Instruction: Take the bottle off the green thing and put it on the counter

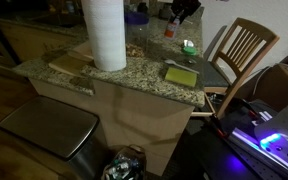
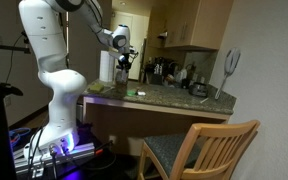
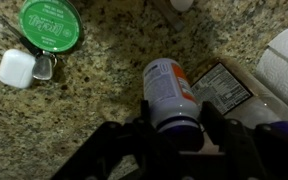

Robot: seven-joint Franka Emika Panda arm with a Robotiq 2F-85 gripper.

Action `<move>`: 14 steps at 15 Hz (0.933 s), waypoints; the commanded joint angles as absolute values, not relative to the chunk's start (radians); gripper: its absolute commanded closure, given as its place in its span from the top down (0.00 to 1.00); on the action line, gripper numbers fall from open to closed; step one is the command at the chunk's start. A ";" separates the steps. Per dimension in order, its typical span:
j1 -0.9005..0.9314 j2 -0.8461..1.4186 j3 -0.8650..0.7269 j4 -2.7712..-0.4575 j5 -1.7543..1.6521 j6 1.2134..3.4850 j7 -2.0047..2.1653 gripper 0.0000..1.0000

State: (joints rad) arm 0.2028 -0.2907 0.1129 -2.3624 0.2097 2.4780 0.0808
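In the wrist view my gripper (image 3: 174,128) is shut on the bottle (image 3: 166,85). The bottle is pale with an orange and white label, and its cap end sits between the fingers. It hangs above the speckled granite counter (image 3: 94,110). The green thing (image 3: 49,22) is a round flat tin lying bare on the counter at the upper left, apart from the bottle. In both exterior views the gripper (image 1: 176,14) (image 2: 124,62) holds the bottle (image 1: 169,29) up over the far part of the counter (image 1: 144,68), with the green thing (image 1: 189,46) (image 2: 134,92) below and to the side.
A tall white paper roll (image 1: 106,32) stands on the counter. A yellow pad (image 1: 181,75) lies near the counter's edge. A small white case (image 3: 16,68) lies by the green tin, and a labelled jar (image 3: 222,85) lies near the bottle. A wooden chair (image 1: 242,48) stands by the island.
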 commanded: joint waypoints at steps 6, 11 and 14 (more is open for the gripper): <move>0.179 -0.231 0.125 -2.401 0.182 2.503 0.069 0.29; 0.172 -0.218 0.130 -2.393 0.096 2.465 0.068 0.29; 0.172 -0.219 0.124 -2.398 0.078 2.469 0.065 0.29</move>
State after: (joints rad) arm 0.1932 -0.2227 0.1144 -2.4015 0.0949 2.4784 0.0794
